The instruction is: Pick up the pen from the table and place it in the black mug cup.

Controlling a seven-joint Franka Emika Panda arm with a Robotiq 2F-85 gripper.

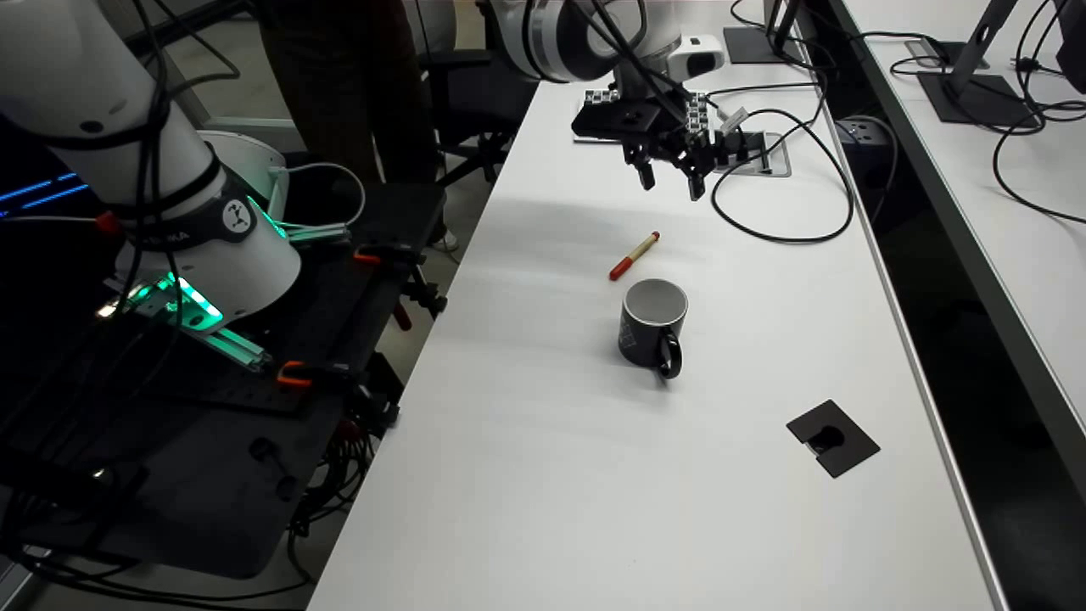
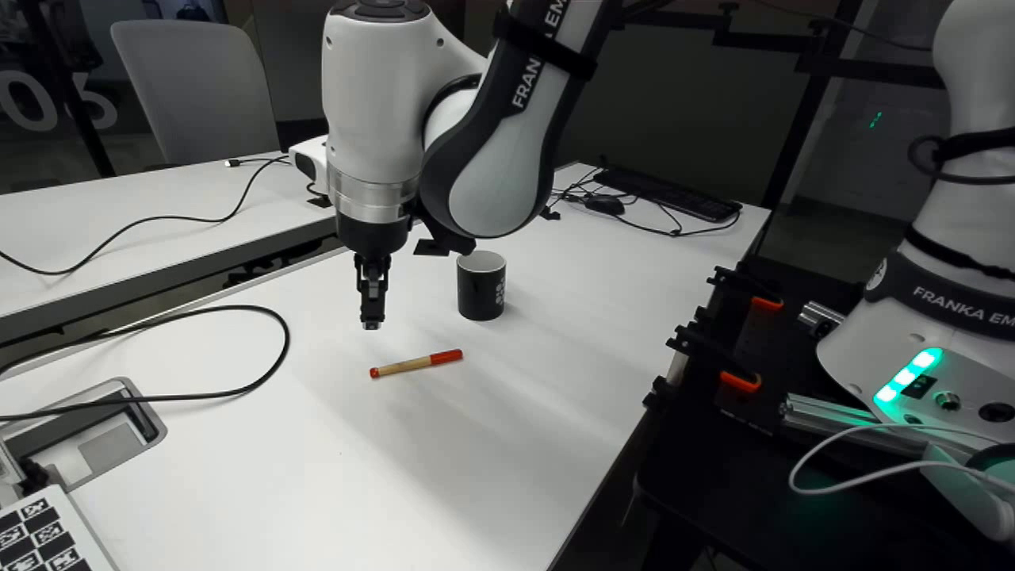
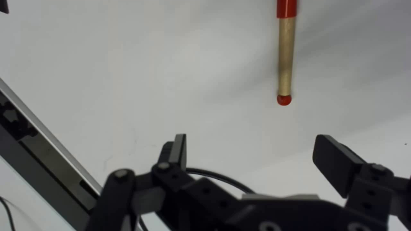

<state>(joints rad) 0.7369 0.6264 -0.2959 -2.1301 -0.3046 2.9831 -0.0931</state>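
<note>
The pen (image 1: 635, 256), tan with a red cap and a red end, lies flat on the white table (image 1: 543, 492) in both exterior views (image 2: 416, 363). In the wrist view the pen (image 3: 285, 54) points away from me, its capped end cut off by the top edge. The black mug cup (image 1: 640, 339) stands upright close to the capped end, and shows only in the two exterior views (image 2: 480, 293). It has a pale inside and a side handle. My gripper (image 3: 250, 144) is open and empty. It hangs above the table, apart from the pen, on its plain-end side (image 1: 672, 185) (image 2: 371, 321).
A black cable loop (image 1: 785, 238) lies beside a table socket box (image 1: 768, 157). A flat black square (image 1: 836, 437) lies past the mug. A checkered board (image 2: 40, 531) is beside the socket box. A keyboard (image 2: 666, 194) and mouse (image 2: 604, 205) lie at the far end.
</note>
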